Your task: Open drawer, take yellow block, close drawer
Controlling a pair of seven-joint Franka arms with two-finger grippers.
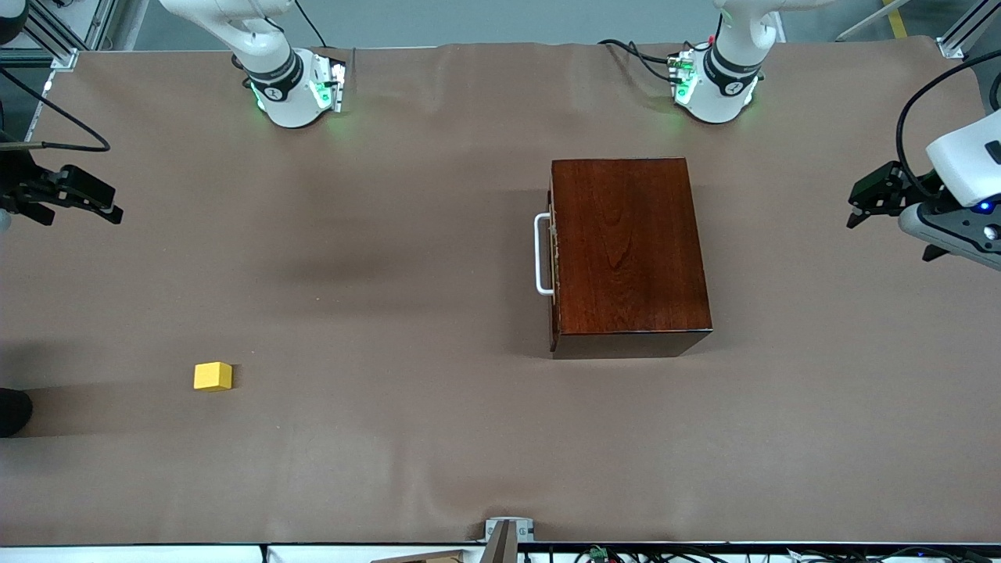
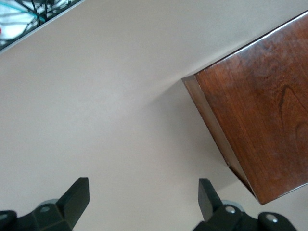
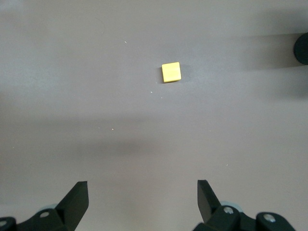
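The dark reddish-brown wooden box [image 1: 629, 250] sits on the table in front of the left arm's base. Its drawer [image 1: 554, 258] is shut, and the white bar handle [image 1: 541, 254] faces the right arm's end of the table. The yellow block [image 1: 213, 376] lies on the bare table, nearer the front camera and toward the right arm's end. My left gripper [image 1: 852, 213] hangs open and empty above the left arm's end of the table, beside the box [image 2: 260, 106]. My right gripper [image 1: 116, 215] hangs open and empty above the right arm's end. It looks down on the block [image 3: 171, 72].
A brown cloth [image 1: 391, 274] covers the table. A black rounded object [image 1: 12, 410] pokes in at the edge of the right arm's end, near the block; it also shows in the right wrist view [image 3: 302, 48]. Cables and a bracket [image 1: 508, 532] line the front edge.
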